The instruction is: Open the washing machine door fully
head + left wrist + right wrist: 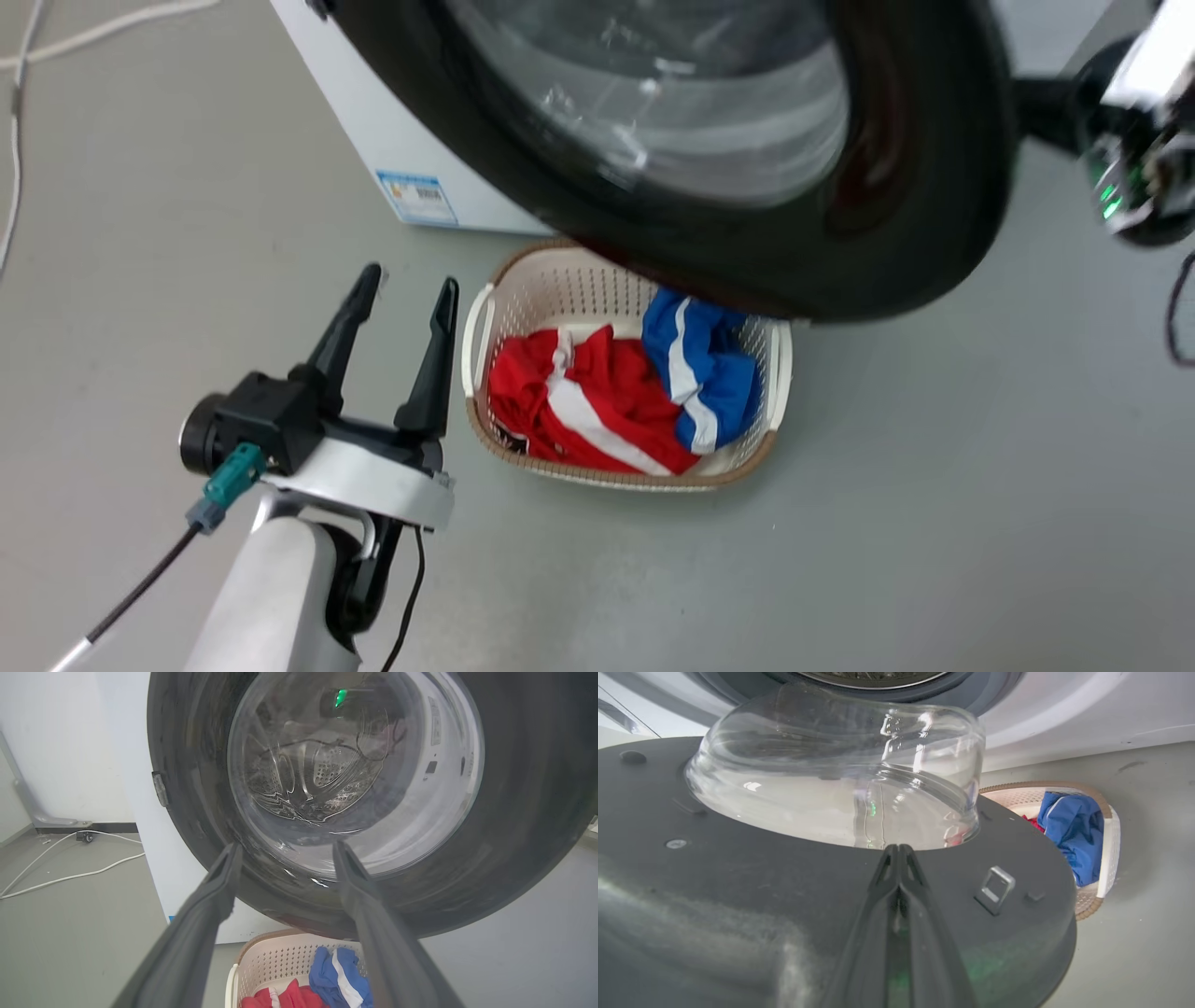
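Note:
The washing machine door (915, 187) is a glossy black ring around clear glass, swung out from the white washing machine (373, 121) and hanging over a basket. In the right wrist view I see the door's inner face (738, 882) with the bulging glass bowl (831, 774). My right gripper (899, 848) is shut, fingertips together against that inner face just below the bowl. Its wrist (1134, 131) shows past the door's right edge. My left gripper (411, 277) is open, empty, and left of the basket. It faces the door's outer side (523, 812).
A white laundry basket (476, 327) with red (579, 401) and blue (709, 373) clothes sits on the grey floor under the door. A metal latch hook (994, 889) stands near the door's rim. White cables (70, 872) lie on the floor left of the machine.

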`<state>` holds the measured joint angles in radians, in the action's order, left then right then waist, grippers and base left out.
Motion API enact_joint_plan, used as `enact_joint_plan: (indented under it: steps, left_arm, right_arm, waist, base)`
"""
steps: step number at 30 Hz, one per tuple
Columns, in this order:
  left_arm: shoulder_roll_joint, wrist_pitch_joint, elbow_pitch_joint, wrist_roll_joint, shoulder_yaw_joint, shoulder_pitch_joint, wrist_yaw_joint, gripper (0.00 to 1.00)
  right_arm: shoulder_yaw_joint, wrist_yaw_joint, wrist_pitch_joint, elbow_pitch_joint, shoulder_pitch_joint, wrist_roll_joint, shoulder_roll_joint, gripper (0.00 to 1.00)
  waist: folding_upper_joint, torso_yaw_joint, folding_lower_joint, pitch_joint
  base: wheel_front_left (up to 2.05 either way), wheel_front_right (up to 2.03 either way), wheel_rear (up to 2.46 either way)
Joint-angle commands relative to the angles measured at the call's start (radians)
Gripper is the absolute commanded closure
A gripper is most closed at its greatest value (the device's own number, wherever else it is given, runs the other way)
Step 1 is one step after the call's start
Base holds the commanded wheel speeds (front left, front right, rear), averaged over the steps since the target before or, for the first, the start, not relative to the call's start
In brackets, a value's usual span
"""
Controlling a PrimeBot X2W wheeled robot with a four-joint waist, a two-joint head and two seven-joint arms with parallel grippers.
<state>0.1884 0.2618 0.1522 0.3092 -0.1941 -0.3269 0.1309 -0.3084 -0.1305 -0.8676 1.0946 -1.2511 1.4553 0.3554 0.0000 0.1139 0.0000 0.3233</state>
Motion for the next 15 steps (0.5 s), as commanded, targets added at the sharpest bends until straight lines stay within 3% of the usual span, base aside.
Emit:
enact_joint_plan:
  steps: [1,15]
  left_arm:
    - [0.006,0.004,0.009,-0.005,-0.003,0.027,0.000,0.00]
    - [0.011,0.004,0.063,0.000,-0.028,0.145,0.000,0.00]
  right_arm:
    - [-0.010,0.000,-0.014,-0.035,0.067,0.006,-0.017,1.00]
    - [-0.068,0.000,-0.057,-0.299,0.395,0.000,-0.115,1.00]
  waist:
    - [0.0000,-0.020,0.0000,-0.081]
    - [0.0000,-0.056,0.0000,-0.262]
  base:
    - [0.00,0.00,0.00]
    - [0.00,0.00,0.00]
